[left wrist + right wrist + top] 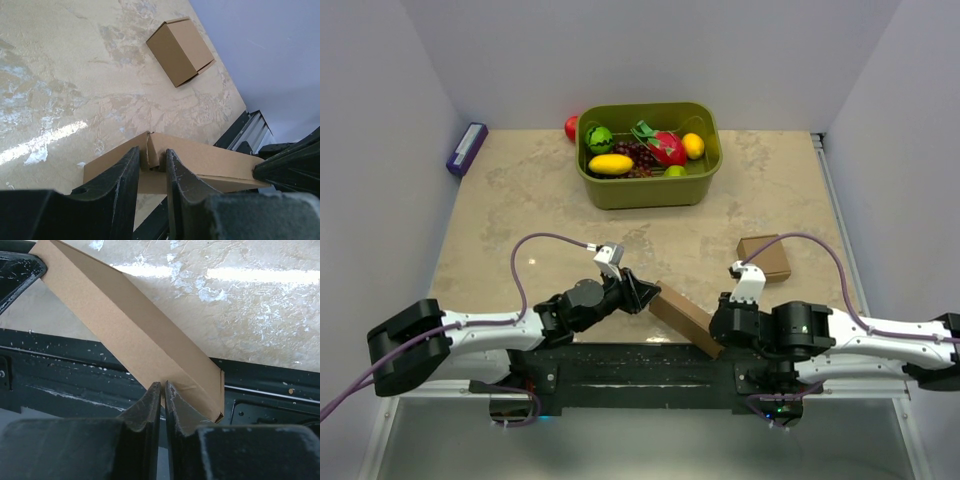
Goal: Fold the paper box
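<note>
The paper box (pixel 685 318) is a long brown cardboard box hanging between my two grippers above the table's near edge. My left gripper (pixel 645 293) holds its left end. In the left wrist view, the left gripper (pixel 150 161) is shut on a folded corner flap of the paper box (pixel 215 160). My right gripper (pixel 720 335) is at the other end. The right wrist view shows the right gripper (pixel 162 389) against the side of the paper box (pixel 125 325), with its jaws almost touching.
A small closed cardboard cube (pixel 764 257) (pixel 181 50) lies right of centre. At the back stands a green bin (pixel 705 185) of toy fruit, with a red fruit (pixel 571 127) behind it. A purple object (pixel 467 148) lies by the left wall. The black base frame (pixel 640 365) runs under the box.
</note>
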